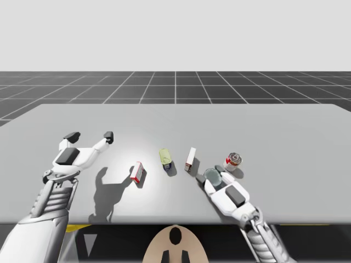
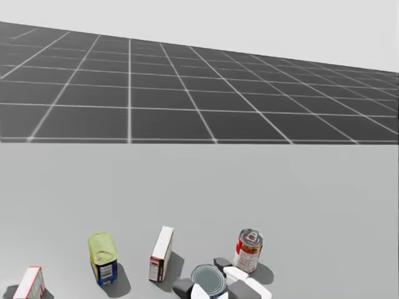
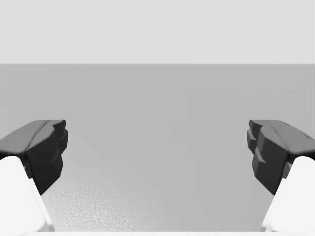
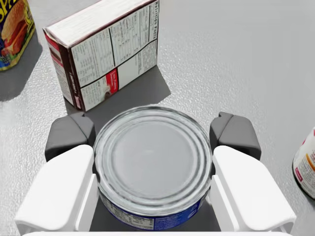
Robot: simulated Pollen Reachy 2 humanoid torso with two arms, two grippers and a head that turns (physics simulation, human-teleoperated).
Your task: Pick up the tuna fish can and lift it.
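A broad grey counter (image 1: 274, 126) is spread beneath both arms. The left hand (image 1: 90, 135) (image 3: 157, 147) is held well apart from all the goods, its dark fingers spread wide with only bare counter ahead of them. The right hand (image 4: 152, 132) (image 1: 211, 176) is set low among the goods. Just ahead of it, a white cardboard box (image 4: 106, 51) with a red-brown end is stood on edge. Past that box, further ahead of the right hand and off to one side, a yellow-topped blue rectangular tin (image 4: 15, 29) is placed. Close beside the right hand, on its opposite side, a red-and-white cylindrical can (image 2: 249, 250) is stood upright. A small red-and-white box (image 1: 137, 172) is set between the two hands. The flat, round, silver-lidded tuna can (image 4: 152, 162) is pinched by the right hand, a dark fingertip being pressed against each side of its blue wall. It is kept near the white cardboard box but apart from it. Whether it is rested on the counter or raised off it cannot be told.
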